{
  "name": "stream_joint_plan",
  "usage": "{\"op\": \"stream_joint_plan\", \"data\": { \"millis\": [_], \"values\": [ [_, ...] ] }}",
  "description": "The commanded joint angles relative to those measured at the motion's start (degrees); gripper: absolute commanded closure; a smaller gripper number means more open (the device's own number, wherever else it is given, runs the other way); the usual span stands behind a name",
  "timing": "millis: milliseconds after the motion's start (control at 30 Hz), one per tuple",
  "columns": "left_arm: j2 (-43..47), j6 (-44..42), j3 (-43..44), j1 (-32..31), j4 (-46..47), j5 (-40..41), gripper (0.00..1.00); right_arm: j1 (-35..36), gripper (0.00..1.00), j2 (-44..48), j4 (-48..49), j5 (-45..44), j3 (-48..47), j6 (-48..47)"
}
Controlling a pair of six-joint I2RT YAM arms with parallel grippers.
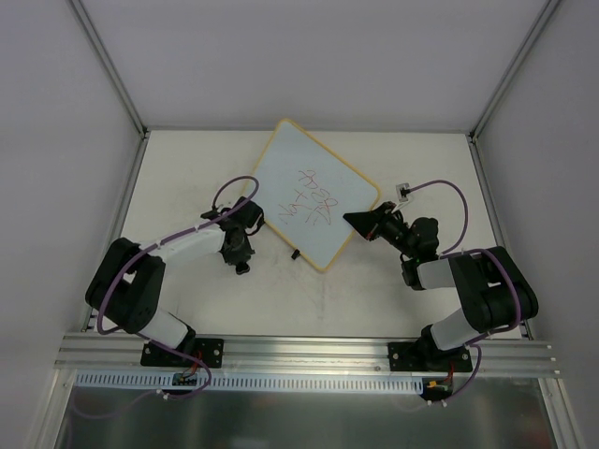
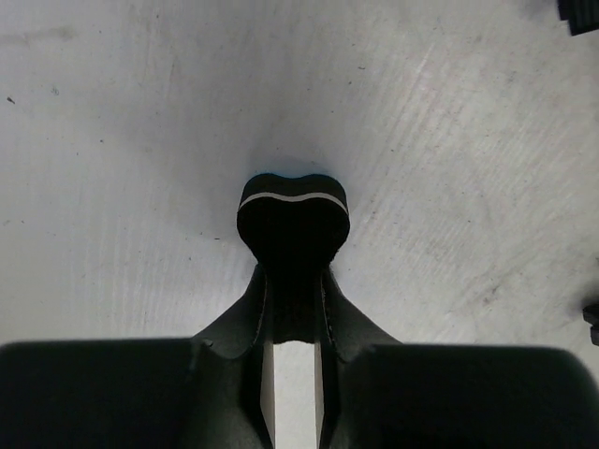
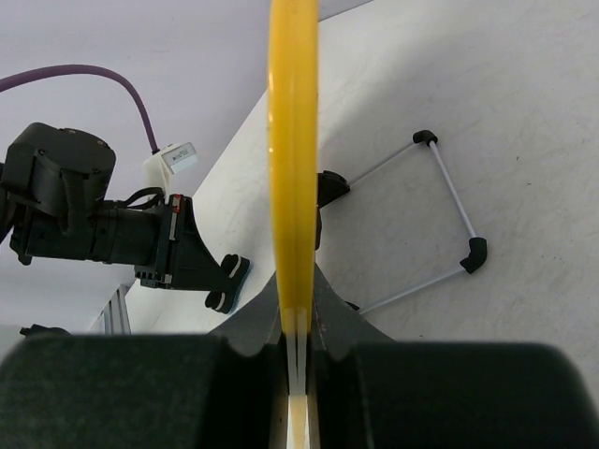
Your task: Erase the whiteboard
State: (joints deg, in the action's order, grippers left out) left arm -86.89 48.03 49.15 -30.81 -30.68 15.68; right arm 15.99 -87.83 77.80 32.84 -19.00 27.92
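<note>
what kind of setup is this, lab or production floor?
Most likely a lab robot cell: a white table boxed in by plain white panels, left arm and right arm bolted to an aluminium rail, a scribbled-on whiteboard as prop.

Nothing can be read for certain. The whiteboard (image 1: 281,168) carries reddish-brown handwriting (image 1: 314,201) in about four short rows across the middle of its face, but from the top view the strokes are too small and loose to make out as letters or numbers (they may be only scribbles). A small white tag (image 3: 178,157) on the cable plug in the right wrist view bears a line of tiny dark print, too blurred to read. The black eraser (image 2: 292,220) in the left pincer (image 2: 293,281) shows one plain white stripe, not lettering.
</note>
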Motion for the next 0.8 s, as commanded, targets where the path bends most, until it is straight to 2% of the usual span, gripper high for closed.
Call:
{"op": "stream_joint_plan", "data": {
  "millis": [0, 200, 333, 533, 633, 767],
  "values": [
    [5.0, -2.7, 0.7, -0.9, 2.6, 2.5, 1.0, 0.0, 1.0, 0.3, 9.9, 4.2, 1.0, -2.4],
    [13.0, -9.2, 0.2, -0.6, 13.2, -0.3, 1.0, -0.2, 1.0, 0.0, 10.0, 4.5, 0.7, -2.1],
    [13.6, -13.7, 4.1, -0.4, 17.5, -1.4, 1.0, -0.1, 1.0, -0.5, 9.9, 4.7, 0.5, -1.6],
    [9.0, -19.4, 10.2, 1.4, 25.6, -6.4, 1.0, -0.2, 1.0, -0.9, 9.9, 5.3, 0.0, -0.9],
    [5.6, -19.9, 11.8, 3.5, 32.8, -13.8, 1.0, -0.2, 1.0, -0.8, 9.9, 5.4, -0.1, -0.7],
    [-1.1, -21.2, 18.0, 4.1, 34.0, -17.0, 1.0, -0.1, 1.0, -1.4, 9.9, 5.6, -0.5, 0.2]
  ]
}}
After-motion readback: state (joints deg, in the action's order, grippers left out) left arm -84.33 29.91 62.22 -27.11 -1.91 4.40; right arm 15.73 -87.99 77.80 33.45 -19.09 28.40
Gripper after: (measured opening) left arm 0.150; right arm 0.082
